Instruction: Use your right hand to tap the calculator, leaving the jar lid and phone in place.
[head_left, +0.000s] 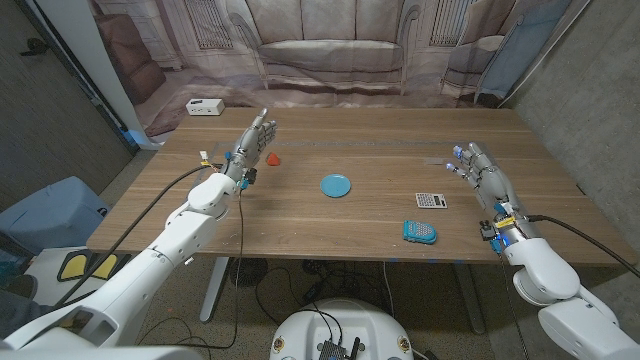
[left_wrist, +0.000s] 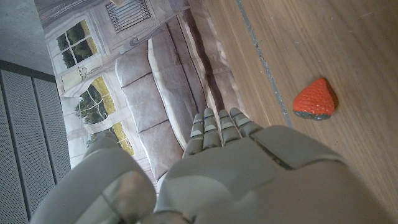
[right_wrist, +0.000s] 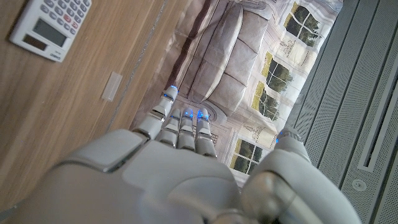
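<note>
My right hand open, right of calculator, apart | phone near front edge | lid mid-table | left hand open beside red piece

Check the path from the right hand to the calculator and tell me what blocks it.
Nothing visible blocks it. The right hand is open, beside the calculator, with only bare wooden table between them. The blue phone lies nearer the table's front edge, and the blue jar lid lies beyond the calculator, both off the path.
</note>
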